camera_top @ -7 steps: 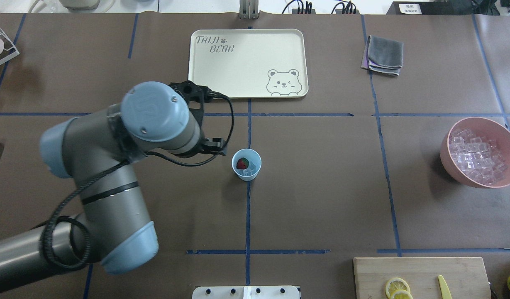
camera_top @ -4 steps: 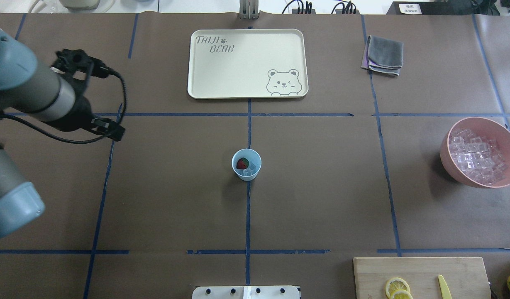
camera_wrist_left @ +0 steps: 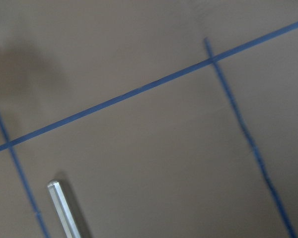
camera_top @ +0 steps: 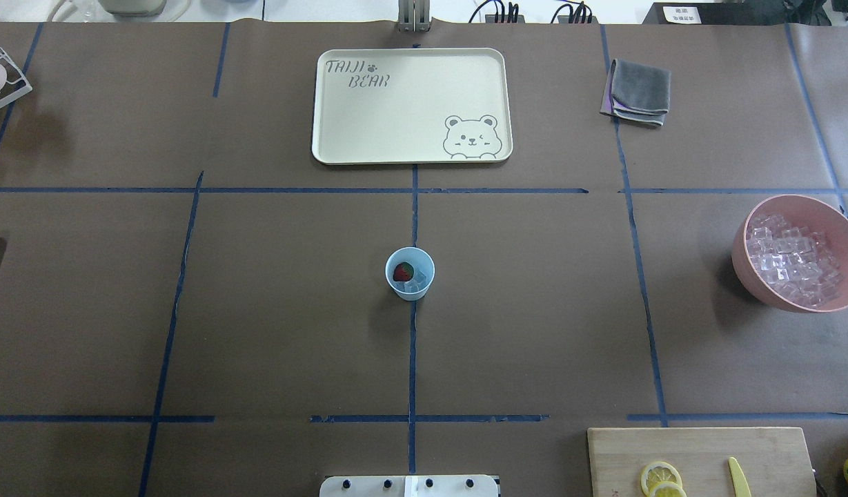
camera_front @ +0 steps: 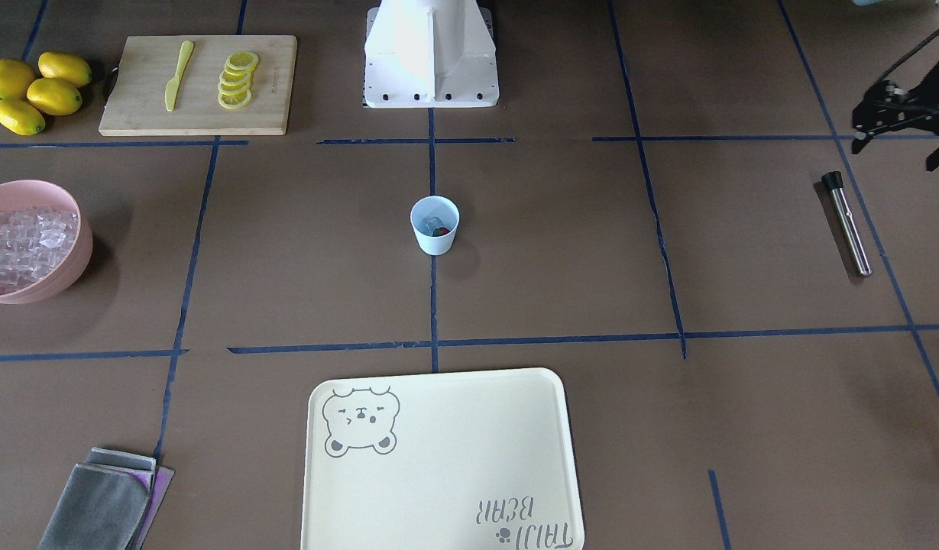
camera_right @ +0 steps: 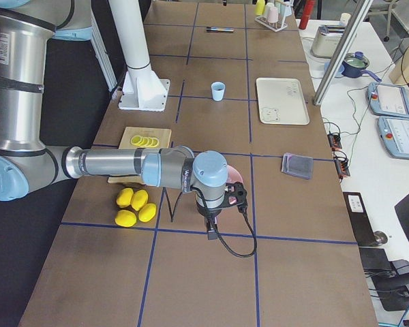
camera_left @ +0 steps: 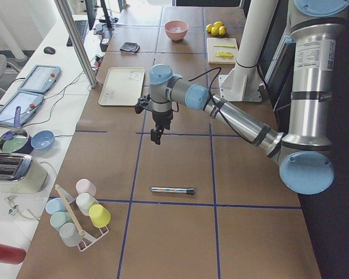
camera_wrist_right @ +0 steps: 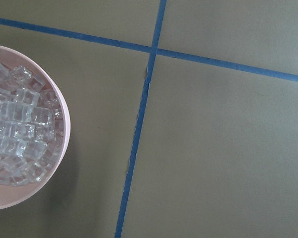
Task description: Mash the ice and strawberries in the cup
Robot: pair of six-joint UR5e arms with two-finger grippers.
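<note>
Jaws on the left gripper [camera_left: 156, 137] point down over bare table with nothing between them, and they stand fully open; the right gripper [camera_right: 210, 230] hangs near the pink bowl [camera_top: 744, 276], though its opening cannot be read. At the table's centre, well apart from both, stands the cup [camera_top: 410, 273], upright, with the strawberry [camera_top: 402, 271] and ice [camera_top: 417, 280] inside. It looks light and thin-walled, likely to skid or tip under a downward push, so a grip around its mid wall seems wise. On the left side lies the muddler [camera_front: 847, 225], a smooth, stiff metal rod that may roll or slip; it is best pinched across the shaft, away from its black head.
</note>
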